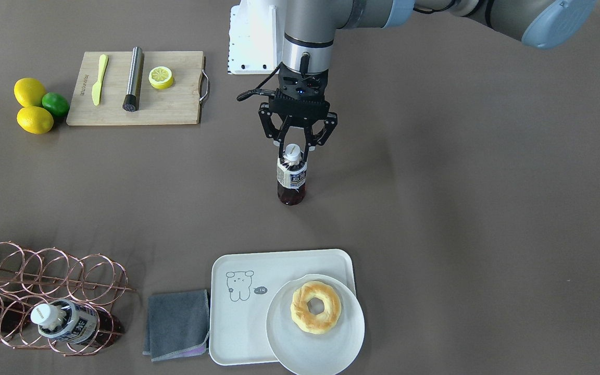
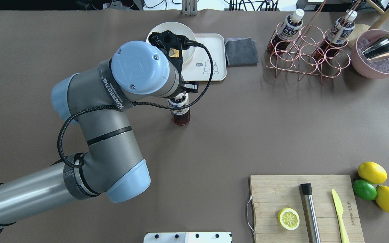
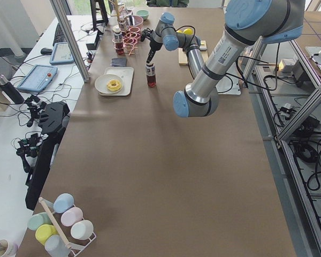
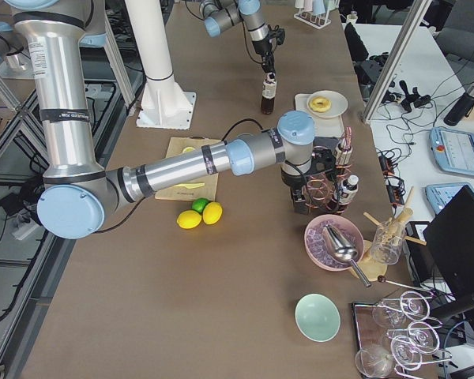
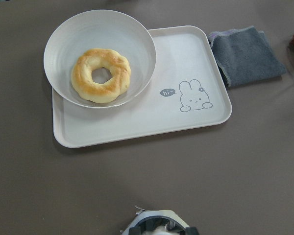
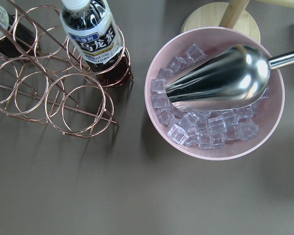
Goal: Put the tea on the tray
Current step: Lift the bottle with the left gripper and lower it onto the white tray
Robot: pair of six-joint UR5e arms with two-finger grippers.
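On tray (image 1: 237, 333), plate (image 1: 300, 349) with doughnut (image 1: 315, 306) — tea (image 1: 291, 179) upright, apart

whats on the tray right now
Only a round white plate holding a ring-shaped pastry, overhanging the rim of the tray. The end with the drawing is bare. Whatever lies under the plate is hidden. The tea is off the tray, in the left gripper.
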